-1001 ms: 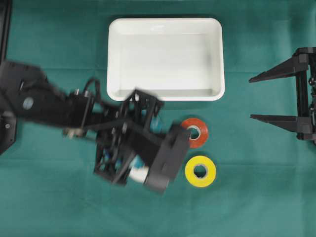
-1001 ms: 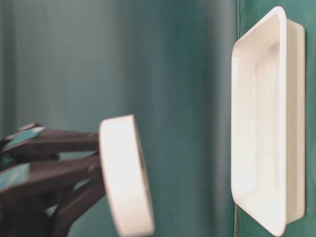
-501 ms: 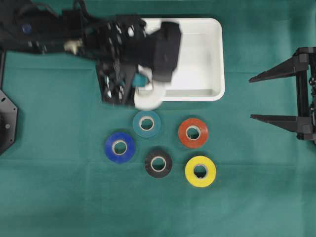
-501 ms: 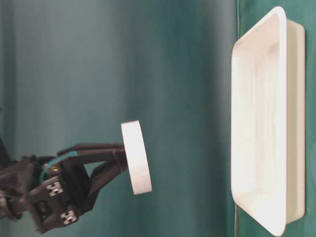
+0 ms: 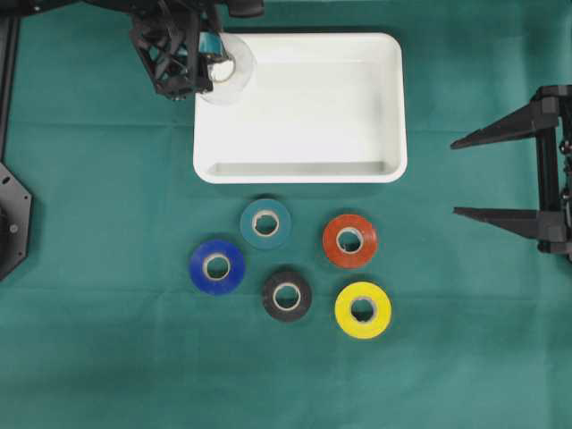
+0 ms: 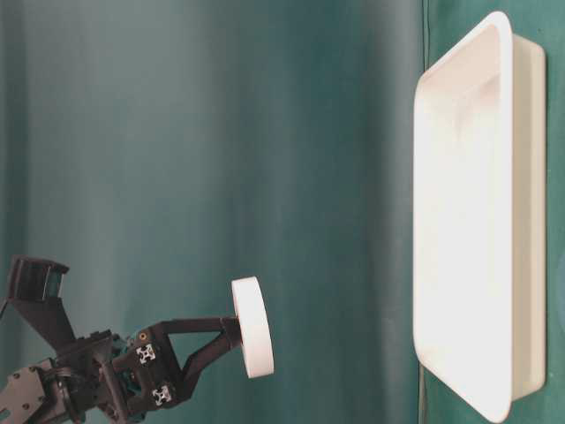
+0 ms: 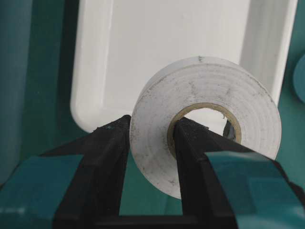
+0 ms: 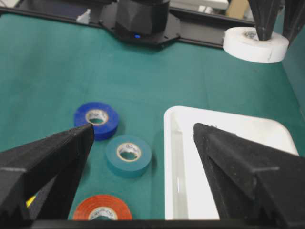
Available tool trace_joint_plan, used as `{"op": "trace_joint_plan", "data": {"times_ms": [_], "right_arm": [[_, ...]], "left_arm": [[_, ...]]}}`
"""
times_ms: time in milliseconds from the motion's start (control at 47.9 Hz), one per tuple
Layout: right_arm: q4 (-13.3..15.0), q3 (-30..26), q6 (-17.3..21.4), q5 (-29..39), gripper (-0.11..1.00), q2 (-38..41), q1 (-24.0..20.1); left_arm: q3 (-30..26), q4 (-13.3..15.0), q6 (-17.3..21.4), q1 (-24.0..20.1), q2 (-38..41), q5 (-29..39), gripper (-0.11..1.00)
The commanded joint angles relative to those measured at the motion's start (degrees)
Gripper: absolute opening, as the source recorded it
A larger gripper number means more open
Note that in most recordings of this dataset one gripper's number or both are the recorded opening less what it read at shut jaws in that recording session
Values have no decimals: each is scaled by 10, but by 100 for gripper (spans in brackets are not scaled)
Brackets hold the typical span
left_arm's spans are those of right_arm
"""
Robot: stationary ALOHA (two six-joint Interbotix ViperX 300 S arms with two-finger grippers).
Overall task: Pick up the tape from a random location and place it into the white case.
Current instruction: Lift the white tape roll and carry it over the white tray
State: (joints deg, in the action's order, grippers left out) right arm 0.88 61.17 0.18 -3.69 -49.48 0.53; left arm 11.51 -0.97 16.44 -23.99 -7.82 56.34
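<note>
Tape, a white roll (image 5: 227, 79), hangs in the air over the white case's (image 5: 299, 170) ten o'clock corner, pinched through its core by the left gripper (image 5: 211, 64). At three o'clock the right gripper (image 5: 465, 177) sits with jaws spread wide, holding nothing. Five coloured rolls lie on the green surface (image 5: 107, 340) toward six o'clock.

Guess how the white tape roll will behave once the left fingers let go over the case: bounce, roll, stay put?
The white tape roll is pinched through its core wall by the left gripper and looks stiff. It hangs nearly flat above the white case corner, so it probably lands on its face rather than rolling. The raised rim should contain any skid.
</note>
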Motion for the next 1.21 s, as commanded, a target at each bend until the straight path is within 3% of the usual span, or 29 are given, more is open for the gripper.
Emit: {"op": "trace_joint_plan", "data": {"times_ms": [0,334,709,1189], "right_arm": [[1,-18,1,-2,91,2,1],[1,-20,0,-2,91,2,0],[1,-23,2,1,91,2,0],[1,-24,1,5,91,3,0]], "left_arm": [[-7,2,-1,1,-14,-8,23],[-41,3,0,11,25,-32,23],[-145,3,1,25,110,-29,23],[-145,3,0,25,115,-23,23]]}}
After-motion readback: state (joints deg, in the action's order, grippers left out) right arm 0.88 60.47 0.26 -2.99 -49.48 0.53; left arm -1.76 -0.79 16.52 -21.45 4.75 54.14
